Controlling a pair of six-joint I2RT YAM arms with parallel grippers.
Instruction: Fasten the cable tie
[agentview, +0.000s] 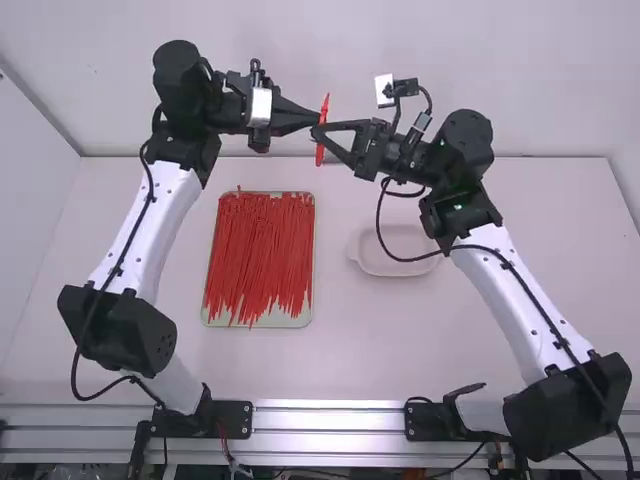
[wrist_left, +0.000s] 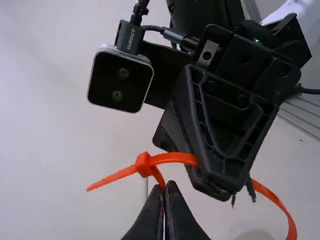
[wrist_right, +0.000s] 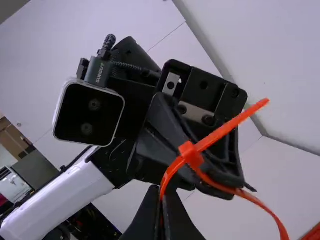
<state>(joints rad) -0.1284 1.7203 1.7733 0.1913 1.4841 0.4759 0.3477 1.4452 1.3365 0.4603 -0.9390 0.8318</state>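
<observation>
Pose raised, left gripper (wrist_left: 164, 192) and right gripper (wrist_right: 161, 197) tip to tip, both clamped on cable tie (wrist_left: 165, 160)

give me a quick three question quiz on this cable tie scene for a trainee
1. True or false: the cable tie is held up above the table.
2. The left pincer and right pincer are: A both open, B one shut on the tie, C both shut on the tie.
3. Fill in: the spare ties lie on a ___.
Key: 1 true; 2 C; 3 tray.
</observation>
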